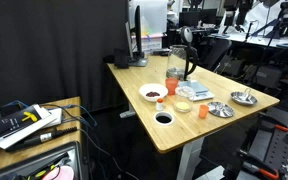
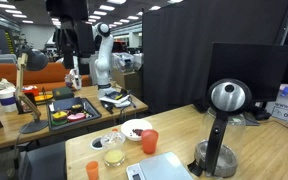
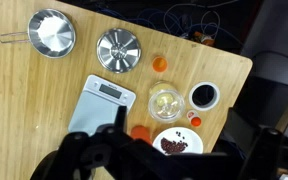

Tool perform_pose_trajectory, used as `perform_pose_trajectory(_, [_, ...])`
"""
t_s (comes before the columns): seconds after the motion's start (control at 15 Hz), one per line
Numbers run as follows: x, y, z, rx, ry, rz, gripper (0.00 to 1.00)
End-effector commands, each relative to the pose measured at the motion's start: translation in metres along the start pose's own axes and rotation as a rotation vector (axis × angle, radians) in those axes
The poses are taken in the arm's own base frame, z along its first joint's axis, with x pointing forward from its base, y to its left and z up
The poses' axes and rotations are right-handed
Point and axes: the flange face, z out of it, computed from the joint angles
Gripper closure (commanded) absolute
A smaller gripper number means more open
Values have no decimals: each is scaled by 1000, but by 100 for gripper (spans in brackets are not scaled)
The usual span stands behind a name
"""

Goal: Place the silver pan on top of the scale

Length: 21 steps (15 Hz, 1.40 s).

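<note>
Wrist view shows us the silver pan (image 3: 52, 32) on the wooden table (image 3: 24, 100), well apart from the bare scale (image 3: 104, 105). We judge nothing done yet: grasping and placing remain. Our gripper (image 3: 119, 152) hovers above, fully open

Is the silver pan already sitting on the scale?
No, the silver pan rests on the wooden table, apart from the scale.

My wrist view shows a wooden table (image 3: 44, 85): silver pan (image 3: 52, 32) upper left, flatter silver dish (image 3: 119, 50) beside it, scale (image 3: 102, 105) at centre, glass bowl (image 3: 165, 102) and dark-filled bowl (image 3: 203, 96) to its right.
</note>
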Motion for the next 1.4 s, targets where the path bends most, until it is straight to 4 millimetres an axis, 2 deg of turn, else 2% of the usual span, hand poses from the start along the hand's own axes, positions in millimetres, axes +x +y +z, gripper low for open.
perform_pose_trajectory(0.0, [0,0,-1,0,-1,0,0])
perform_pose_trajectory(1.33, [4,1,1,3,12,24,0])
